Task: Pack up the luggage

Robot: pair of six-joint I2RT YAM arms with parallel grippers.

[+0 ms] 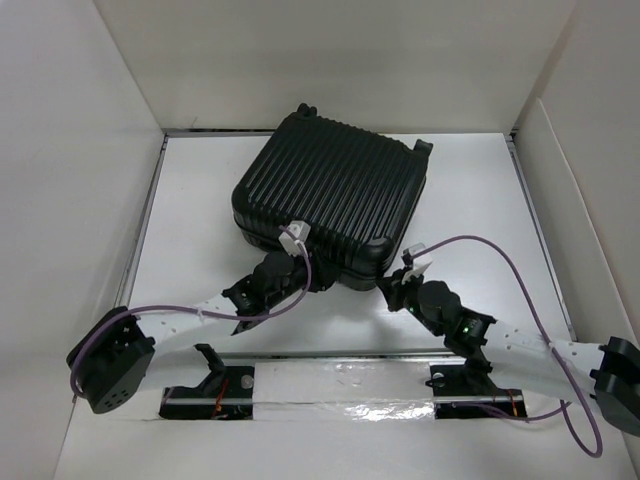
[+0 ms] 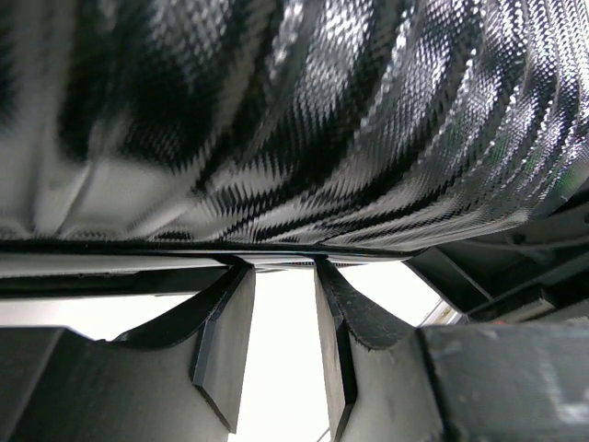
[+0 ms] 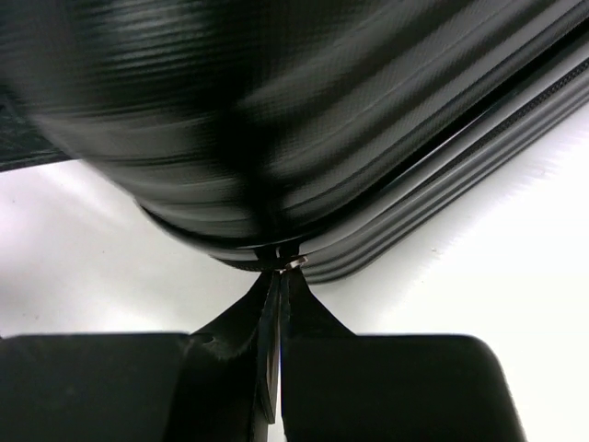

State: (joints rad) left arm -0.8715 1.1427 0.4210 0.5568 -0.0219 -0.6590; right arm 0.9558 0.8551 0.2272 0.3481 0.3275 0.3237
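The luggage (image 1: 330, 195) had a hard black plastic shell, ribbed, its fine woven grain catching glossy streaks of light. The counter (image 1: 200, 220) looked smooth, white and matt. The left end effector (image 2: 281, 276) and right end effector (image 3: 279, 281) were dull black plastic. A crinkled silvery foil strip (image 1: 340, 395) shone at the near edge.

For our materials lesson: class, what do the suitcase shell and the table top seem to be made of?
Suitcase: likely hard plastic, black, semi-glossy; moulded ribs and a fine woven-look texture catch highlights. Table: white, smooth, matte, perhaps laminate or painted board; cannot tell which.
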